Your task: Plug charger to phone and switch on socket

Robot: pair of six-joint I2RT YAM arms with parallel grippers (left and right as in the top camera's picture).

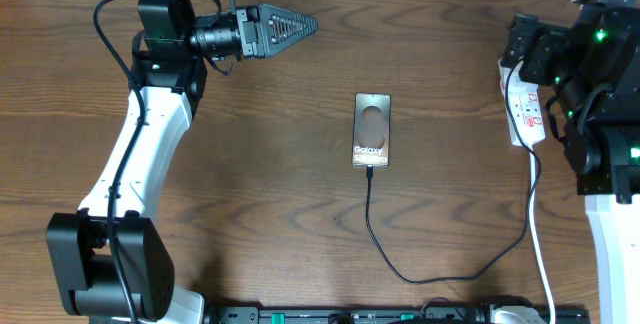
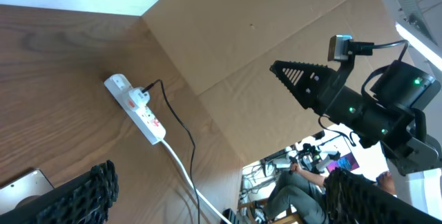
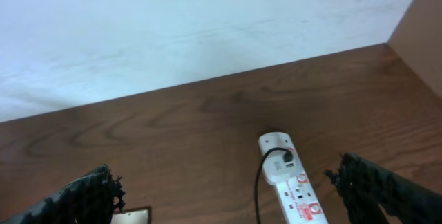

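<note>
The phone (image 1: 371, 129) lies flat at the table's middle, screen up; a corner of it shows in the left wrist view (image 2: 24, 182) and in the right wrist view (image 3: 131, 215). The thin black charger cable (image 1: 400, 269) meets the phone's lower edge and loops right to the white socket strip (image 1: 524, 114), also seen in the wrist views (image 2: 141, 110) (image 3: 290, 182). The cable's other end sits in a white adapter on the strip. My left gripper (image 1: 295, 24) is open and empty, raised to the left of the phone. My right gripper (image 3: 228, 196) is open and empty, above the strip's end.
The strip's thicker white cord (image 1: 540, 254) runs down the right side to the table's front edge. A cardboard wall (image 2: 276, 23) stands at the table's right side. A black rail (image 1: 400, 314) lies along the front edge.
</note>
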